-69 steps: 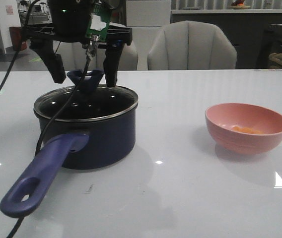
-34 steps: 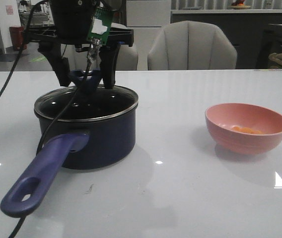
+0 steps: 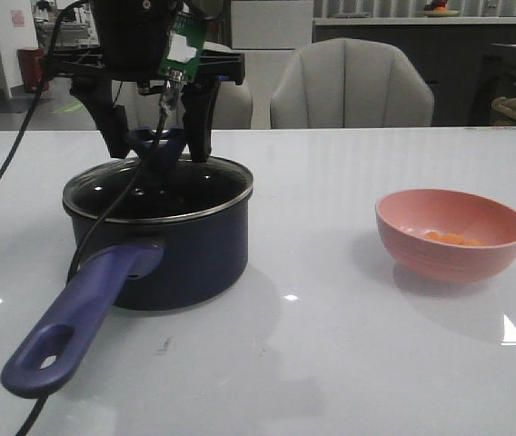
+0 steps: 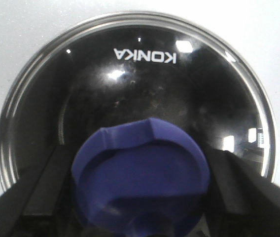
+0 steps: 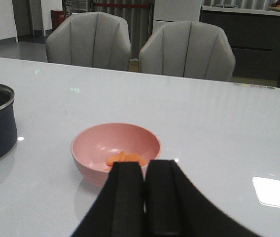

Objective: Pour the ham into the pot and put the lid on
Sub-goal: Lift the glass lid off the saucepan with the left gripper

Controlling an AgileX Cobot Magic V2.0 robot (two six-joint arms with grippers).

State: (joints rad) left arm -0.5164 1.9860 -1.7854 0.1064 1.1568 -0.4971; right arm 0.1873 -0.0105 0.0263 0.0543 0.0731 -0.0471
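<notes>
Over the dark navy round saucepan (image 3: 163,238) on your left, the left gripper (image 3: 156,136) is pinching the flared dark blue knob (image 4: 141,178) of the clear glass lid with the steel rim (image 3: 158,189), jaws closed against both sides of the knob. The lid is sitting flat on the saucepan rim, so judging from this, it is being gripped to come off first, since the ham has to go in before covering. The small orange-pink ham slices (image 3: 451,238) are lying in the bottom of the pink round bowl (image 3: 451,233), well apart from the saucepan, on your right side of the white glossy table (image 3: 331,345). The right gripper (image 5: 144,187) is hanging just in front of the bowl in the wrist view, fingers pressed together and holding nothing. The long purple-blue handle with the oval hole (image 3: 78,319) is sticking out toward the near table edge, so you are watching that when swinging. Bare table is lying between saucepan and bowl, likely enough room to park the lid there. Grey chairs (image 3: 351,86) are standing beyond the far edge, clear of both arms.
</notes>
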